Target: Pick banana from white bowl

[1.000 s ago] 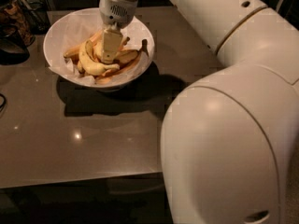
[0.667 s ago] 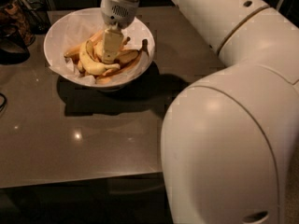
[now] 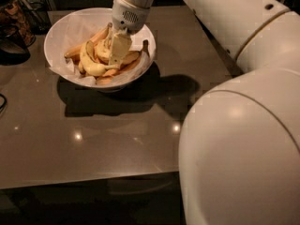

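Camera view: one curved, plump yellow banana (image 3: 93, 68) lay in the one large round white bowl (image 3: 61, 29), on the bowl's left-centre, resting on top of slimmer orange-tinted bananas (image 3: 125, 60). At least three of those showed; exact count unclear, as some were covered. A white paper lining (image 3: 77, 25) covered the bowl's inner wall, crumpled over the rim at the front.

One gripper (image 3: 117, 54), pale, on a white wrist, was down inside the bowl, its tip among the fruit, just right of the yellow banana's lower end and apparently touching the pile. Cannot tell whether it was spread or clamped on anything.

The bowl sat on one dark brown glossy table (image 3: 93, 139), toward the far left corner, close to the far edge and apart from the left edge. Bare tabletop lay in front of the bowl up to the near edge and to its right; the bowl's shadow fell there.

One bulky white robot arm (image 3: 243, 149) filled the right side and lower right, reaching over the table from the right. Dark cluttered items (image 3: 14, 22) stood at the far left, near the bowl but not touching.
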Robot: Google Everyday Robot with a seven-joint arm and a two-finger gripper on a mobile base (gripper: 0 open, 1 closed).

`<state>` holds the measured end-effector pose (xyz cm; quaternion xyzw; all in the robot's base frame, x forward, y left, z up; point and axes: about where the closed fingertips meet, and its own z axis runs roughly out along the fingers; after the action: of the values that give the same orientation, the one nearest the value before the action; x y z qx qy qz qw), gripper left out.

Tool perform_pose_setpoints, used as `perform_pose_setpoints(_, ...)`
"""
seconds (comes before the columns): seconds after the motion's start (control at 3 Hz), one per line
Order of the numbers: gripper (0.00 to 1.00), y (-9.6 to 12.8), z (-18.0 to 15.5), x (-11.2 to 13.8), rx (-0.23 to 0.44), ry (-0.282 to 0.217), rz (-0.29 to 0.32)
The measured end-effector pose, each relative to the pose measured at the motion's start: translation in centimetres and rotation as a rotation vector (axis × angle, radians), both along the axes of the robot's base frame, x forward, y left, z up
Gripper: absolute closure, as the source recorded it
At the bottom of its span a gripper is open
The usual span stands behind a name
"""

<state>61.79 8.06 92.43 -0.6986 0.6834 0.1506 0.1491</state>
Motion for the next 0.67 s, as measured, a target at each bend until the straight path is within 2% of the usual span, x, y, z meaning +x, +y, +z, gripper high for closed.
perform_pose_setpoints(0.33,0.47,-1.91,-0.78,-0.39,0.012,0.025,-0.052)
perform_pose_setpoints(0.67,0.45,-2.16,-0.76,-0.41,0.014,0.031,-0.060)
